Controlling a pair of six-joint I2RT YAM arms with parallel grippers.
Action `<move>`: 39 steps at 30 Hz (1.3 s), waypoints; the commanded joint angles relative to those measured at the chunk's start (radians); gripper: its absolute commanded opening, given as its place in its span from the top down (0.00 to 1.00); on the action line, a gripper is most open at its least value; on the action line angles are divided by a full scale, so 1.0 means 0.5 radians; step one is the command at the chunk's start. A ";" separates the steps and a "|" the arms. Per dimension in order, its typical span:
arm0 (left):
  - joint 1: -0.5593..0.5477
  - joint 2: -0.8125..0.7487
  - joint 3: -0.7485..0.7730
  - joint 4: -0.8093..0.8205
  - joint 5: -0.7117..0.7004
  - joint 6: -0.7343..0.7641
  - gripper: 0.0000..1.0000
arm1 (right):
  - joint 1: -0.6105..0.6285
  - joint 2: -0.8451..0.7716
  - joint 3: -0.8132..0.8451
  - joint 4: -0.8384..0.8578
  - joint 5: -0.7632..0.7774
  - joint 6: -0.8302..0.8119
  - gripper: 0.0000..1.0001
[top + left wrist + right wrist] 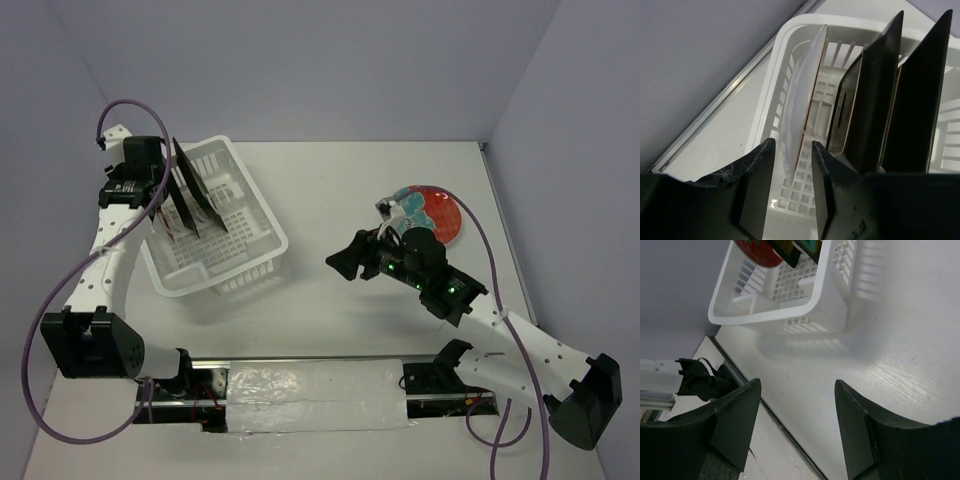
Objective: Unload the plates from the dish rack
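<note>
Right, my left end effector [792, 150] is at the left end of the dish rack [782, 45], fingers apart and straddling the edge of a round plate [805, 90]. That one stands upright in the rack, white back and red rim, with a gap showing on either side of it. Just beside it stand two dark square plates [872, 95], edge-on. My right end effector [798, 385] hangs spread wide and empty over the surface [330, 190], near a red floral plate [440, 210] lying flat there.
</note>
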 commanded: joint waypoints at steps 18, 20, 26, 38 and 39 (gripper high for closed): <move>0.093 0.285 0.068 0.079 -0.003 0.086 0.45 | 0.019 -0.213 -0.015 0.060 0.150 -0.116 0.32; 0.099 0.324 0.080 0.070 -0.019 0.071 0.46 | 0.022 -0.223 -0.009 0.051 0.180 -0.122 0.32; 0.099 0.398 0.129 0.021 -0.058 0.031 0.50 | 0.019 -0.262 -0.009 0.035 0.205 -0.134 0.32; 0.099 0.466 0.166 0.012 -0.086 0.046 0.66 | 0.019 -0.281 -0.009 0.029 0.205 -0.134 0.31; 0.099 0.469 0.169 0.009 -0.083 0.046 0.70 | 0.019 -0.278 -0.006 0.023 0.205 -0.131 0.31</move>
